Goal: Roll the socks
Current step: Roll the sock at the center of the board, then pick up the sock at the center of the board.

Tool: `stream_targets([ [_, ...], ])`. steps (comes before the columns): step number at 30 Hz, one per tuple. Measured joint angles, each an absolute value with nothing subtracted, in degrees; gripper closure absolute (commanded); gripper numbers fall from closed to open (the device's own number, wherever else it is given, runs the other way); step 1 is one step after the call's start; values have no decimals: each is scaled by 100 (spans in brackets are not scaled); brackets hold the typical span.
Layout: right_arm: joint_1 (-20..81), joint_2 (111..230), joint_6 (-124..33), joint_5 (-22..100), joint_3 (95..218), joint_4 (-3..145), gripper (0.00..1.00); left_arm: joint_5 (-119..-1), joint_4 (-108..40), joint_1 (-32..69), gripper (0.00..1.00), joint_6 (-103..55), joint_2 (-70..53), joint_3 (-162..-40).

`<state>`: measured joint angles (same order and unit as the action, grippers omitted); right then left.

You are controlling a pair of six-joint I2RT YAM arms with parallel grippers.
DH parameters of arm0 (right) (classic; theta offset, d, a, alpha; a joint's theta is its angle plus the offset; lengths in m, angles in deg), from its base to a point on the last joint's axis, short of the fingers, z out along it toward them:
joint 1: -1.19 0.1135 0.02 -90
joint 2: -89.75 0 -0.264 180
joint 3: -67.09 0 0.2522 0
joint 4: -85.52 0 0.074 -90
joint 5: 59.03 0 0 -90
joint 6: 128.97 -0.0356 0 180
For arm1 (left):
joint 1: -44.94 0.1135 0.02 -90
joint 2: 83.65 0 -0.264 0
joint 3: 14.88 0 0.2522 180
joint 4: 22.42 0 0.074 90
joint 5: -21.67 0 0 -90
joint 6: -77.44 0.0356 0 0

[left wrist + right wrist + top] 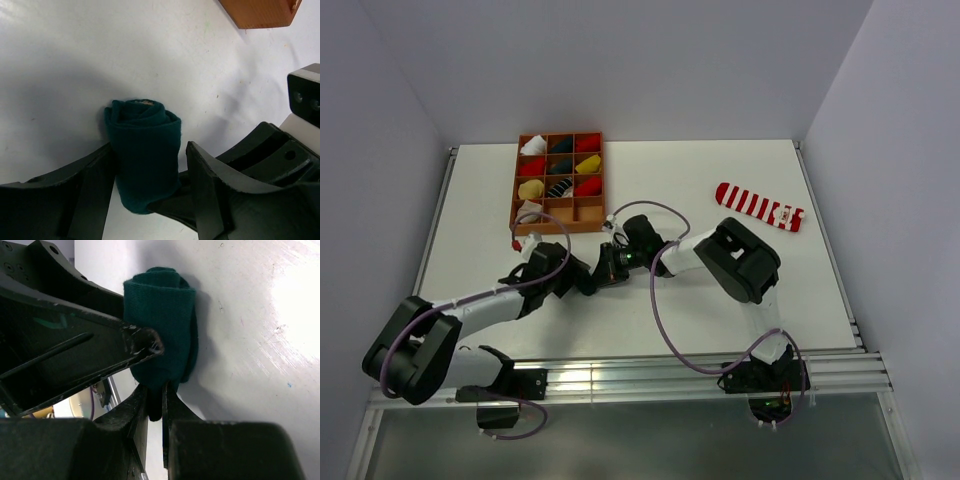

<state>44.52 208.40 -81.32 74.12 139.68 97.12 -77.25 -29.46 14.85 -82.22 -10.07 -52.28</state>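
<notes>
Looking from above, both arms meet mid-table near the tray (558, 183). The striped sock (760, 207) lies flat and unrolled, well apart to the right. Pale walls (640, 60) close in the white table (820, 290).

Left wrist: the green sock (145, 150) sits as a tight roll between the parted fingers of the left gripper (150, 155), one touching, one just beside.

Right wrist: the right gripper (155, 402), nearly closed, pinches the roll's end.

This roll looks almost finished; the next move calls for a firm hold so it won't unwind.
</notes>
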Motion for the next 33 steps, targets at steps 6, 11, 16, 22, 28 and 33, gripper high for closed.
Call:
stream_targets([
  [6, 4369, 20934, -8460, 7502, 13922, 9981, 100, -7741, -2961, 1491, 60, -8124, -493, -5545],
  [11, 4240, 20980, -8661, 7495, 13843, 10219, 78, -7708, -3283, 1467, 83, -7914, 75, -6138],
  [16, 4208, 20792, -8525, 7187, 13714, 10086, 57, -7750, -3790, 1317, 99, -7510, 650, -6898],
  [22, 4245, 19809, -7841, 6444, 13262, 8984, 50, -8045, -4264, 1015, 100, -7197, 960, -7486],
  [28, 4232, 18228, -7194, 5349, 12789, 8049, 49, -8451, -4828, 792, 100, -6872, 1096, -7882],
  [33, 4223, 17544, -7065, 4722, 12298, 8077, 50, -8563, -5051, 692, 99, -6710, 1194, -8046],
])
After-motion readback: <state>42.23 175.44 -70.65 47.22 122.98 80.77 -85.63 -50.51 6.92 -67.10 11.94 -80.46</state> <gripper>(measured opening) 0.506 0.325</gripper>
